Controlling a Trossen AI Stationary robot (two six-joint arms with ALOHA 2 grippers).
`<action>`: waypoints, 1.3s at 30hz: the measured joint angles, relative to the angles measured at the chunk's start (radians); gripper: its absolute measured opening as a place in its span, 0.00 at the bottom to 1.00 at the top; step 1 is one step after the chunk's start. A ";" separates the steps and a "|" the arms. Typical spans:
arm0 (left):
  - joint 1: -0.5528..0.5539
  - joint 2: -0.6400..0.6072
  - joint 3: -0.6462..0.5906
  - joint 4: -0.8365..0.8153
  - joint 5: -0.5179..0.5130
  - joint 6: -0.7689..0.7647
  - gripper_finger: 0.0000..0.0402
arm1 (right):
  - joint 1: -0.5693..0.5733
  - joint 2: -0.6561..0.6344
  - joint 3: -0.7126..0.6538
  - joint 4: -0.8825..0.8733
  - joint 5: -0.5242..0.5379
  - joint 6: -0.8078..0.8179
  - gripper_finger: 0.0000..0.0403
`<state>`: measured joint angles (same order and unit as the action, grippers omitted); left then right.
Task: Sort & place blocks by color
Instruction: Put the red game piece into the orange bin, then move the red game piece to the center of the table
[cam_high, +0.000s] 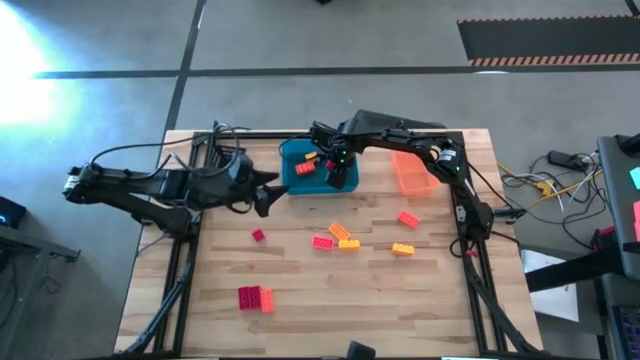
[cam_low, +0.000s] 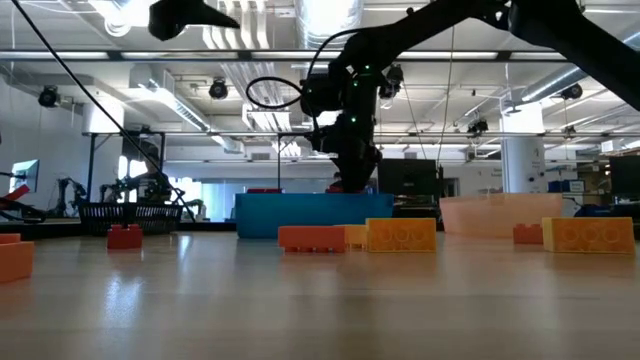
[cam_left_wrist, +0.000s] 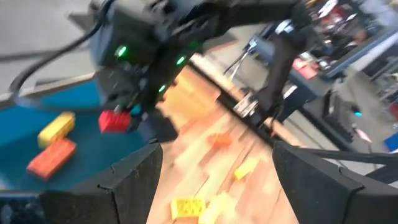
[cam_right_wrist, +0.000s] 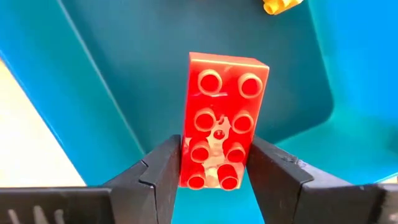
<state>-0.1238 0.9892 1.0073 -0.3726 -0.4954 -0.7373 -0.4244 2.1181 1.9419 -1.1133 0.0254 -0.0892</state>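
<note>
My right gripper (cam_right_wrist: 214, 171) is shut on a red studded block (cam_right_wrist: 224, 118) over the blue tray (cam_high: 295, 183). The tray holds a red-orange block (cam_left_wrist: 51, 155) and a yellow one (cam_left_wrist: 56, 127). My left gripper (cam_left_wrist: 214, 180) is open and hovers just left of the blue tray (cam_high: 265, 197), touching nothing. On the table lie a magenta block (cam_high: 258, 235), red (cam_high: 322, 242), orange (cam_high: 340, 231) and yellow (cam_high: 349, 243) blocks close together, a red one (cam_high: 408, 219), a yellow one (cam_high: 403, 249), and a red-magenta pair (cam_high: 255, 297). My right gripper pinches the red block by one short end (cam_right_wrist: 214, 177) between its two fingers, one on each long side. The fingers come from above, pointing down into the blue tray. The block's other end sticks out past the fingertips, and in the left wrist view it looks lifted clear of the tray floor (cam_left_wrist: 115, 120).
An orange tray (cam_high: 413, 172) sits right of the blue tray, under the right arm. Black frame rails run along the table's left and right sides. Bare wood lies between the loose blocks and the near edge.
</note>
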 joint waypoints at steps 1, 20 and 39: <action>0.000 0.002 0.000 -0.024 -0.001 -0.021 0.72 | 0.000 0.000 0.000 0.000 0.000 -0.015 0.40; 0.000 0.077 -0.002 -0.247 0.032 -0.162 0.72 | 0.000 -0.010 0.000 0.012 0.000 0.012 0.56; 0.000 0.530 -0.004 -0.610 0.339 -0.203 0.72 | 0.008 -0.347 -0.001 0.040 -0.006 0.126 0.60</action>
<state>-0.1238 1.5196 1.0035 -0.9822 -0.1566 -0.9404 -0.4168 1.7715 1.9411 -1.0729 0.0198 0.0368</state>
